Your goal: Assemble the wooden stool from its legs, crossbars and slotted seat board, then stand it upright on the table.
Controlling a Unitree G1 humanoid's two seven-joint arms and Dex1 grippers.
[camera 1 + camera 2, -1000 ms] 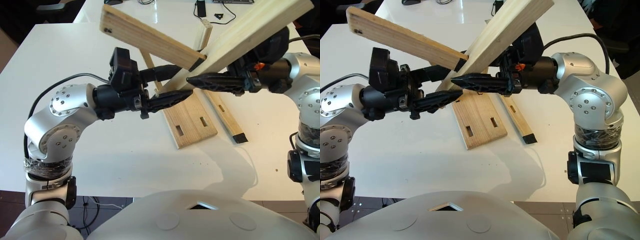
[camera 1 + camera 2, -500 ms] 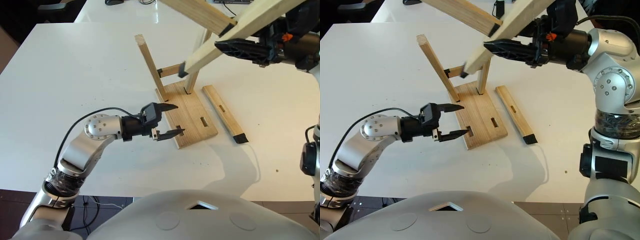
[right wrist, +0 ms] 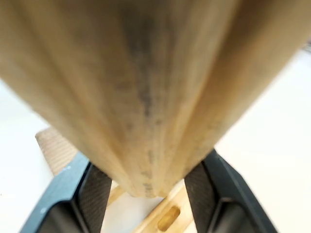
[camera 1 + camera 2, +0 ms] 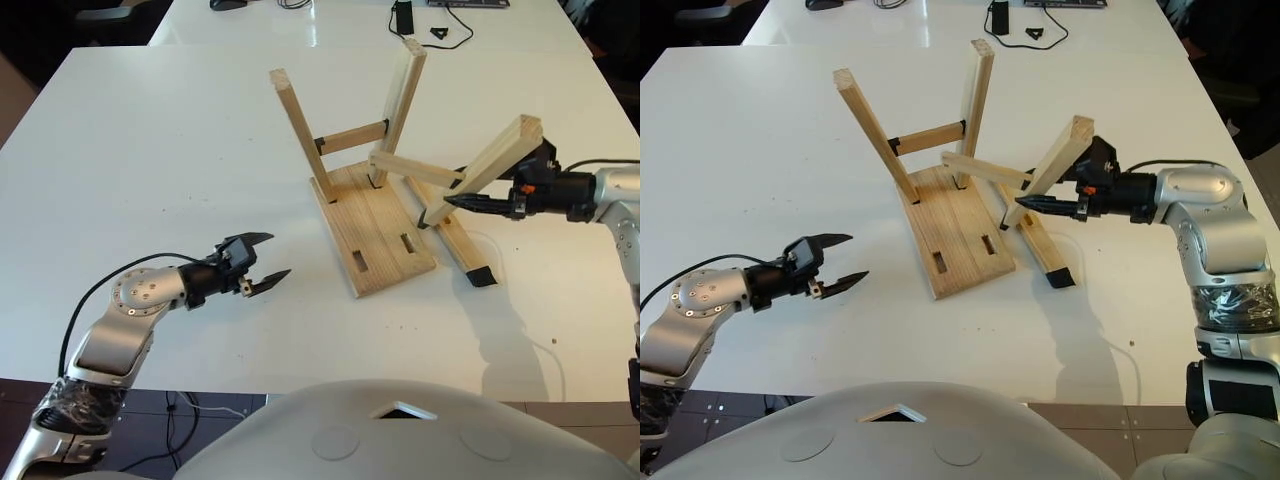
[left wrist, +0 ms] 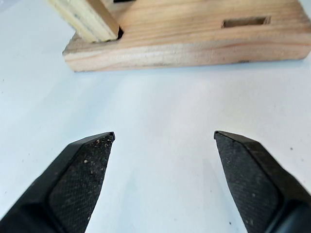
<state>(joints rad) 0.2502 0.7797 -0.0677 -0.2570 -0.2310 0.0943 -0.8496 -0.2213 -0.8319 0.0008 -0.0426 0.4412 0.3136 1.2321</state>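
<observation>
Flat slotted seat board of pale grained wood (image 4: 385, 215): laid mid white glossy worktop (image 4: 150, 150), two near slots unfilled. Two square-section pale wooden legs (image 4: 300, 135): stood in its far slots, joined by a short crossbar (image 4: 352, 137). Right tool (image 4: 455, 203): clamped on a tilted third leg (image 4: 490, 165), whose lower end is just beside the board's right edge. Black-tipped loose leg (image 4: 460, 250): laid right of the board. Left tool (image 4: 280, 255): spread wide, near left, well apart from the board.
</observation>
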